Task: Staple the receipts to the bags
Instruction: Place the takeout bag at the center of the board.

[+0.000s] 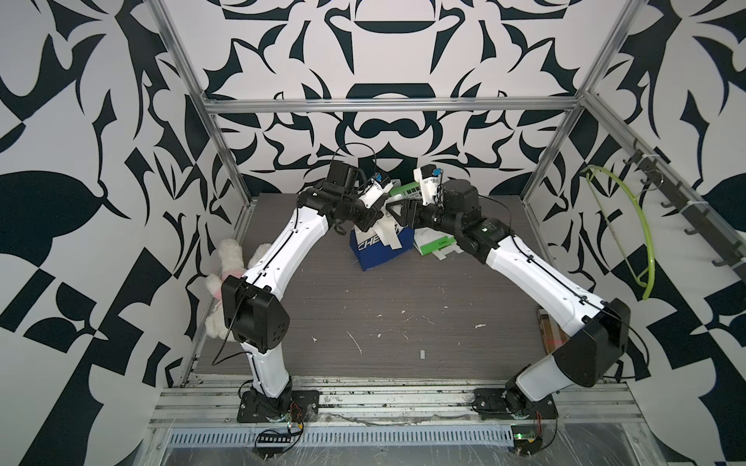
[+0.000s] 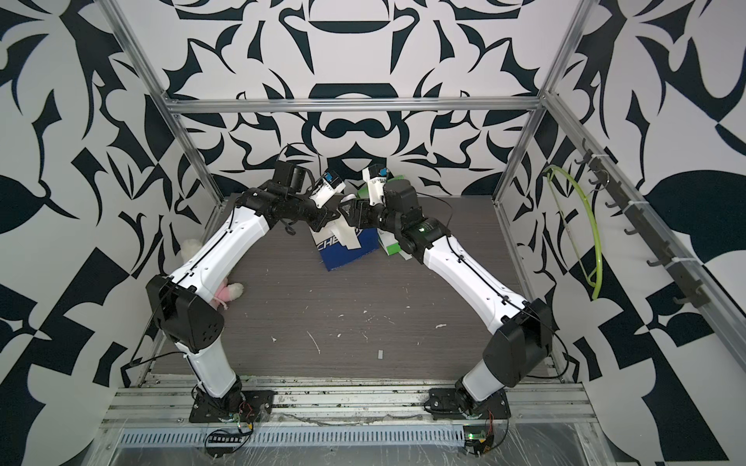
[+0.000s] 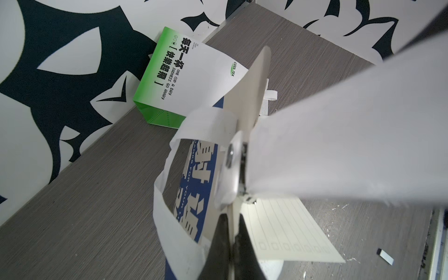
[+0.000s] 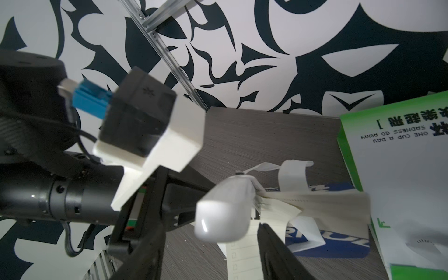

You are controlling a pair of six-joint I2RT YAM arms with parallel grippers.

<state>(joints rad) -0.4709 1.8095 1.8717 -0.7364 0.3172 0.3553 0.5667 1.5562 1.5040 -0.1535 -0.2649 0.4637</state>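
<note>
The navy blue and white bag (image 1: 375, 252) (image 3: 194, 194) stands at the back middle of the table. My left gripper (image 3: 232, 225) (image 1: 377, 220) is shut on its top edge, pinching a lined cream receipt (image 3: 286, 230) (image 4: 242, 252) against it. A white stapler (image 4: 221, 215) (image 3: 339, 135) has its nose on that same edge, just above my left fingers. My right gripper (image 4: 211, 232) (image 1: 397, 212) stands open, with the stapler's rear end between its fingers and a gap on one side. The white and green bag (image 3: 194, 80) (image 1: 436, 244) (image 4: 400, 181) lies right beside the blue one.
A white teddy bear in pink (image 1: 226, 262) lies at the left edge under my left arm. A small metal strip (image 1: 422, 354) (image 3: 386, 256) and paper scraps lie on the grey table (image 1: 363, 314). A green hoop (image 1: 642, 226) hangs on the right wall.
</note>
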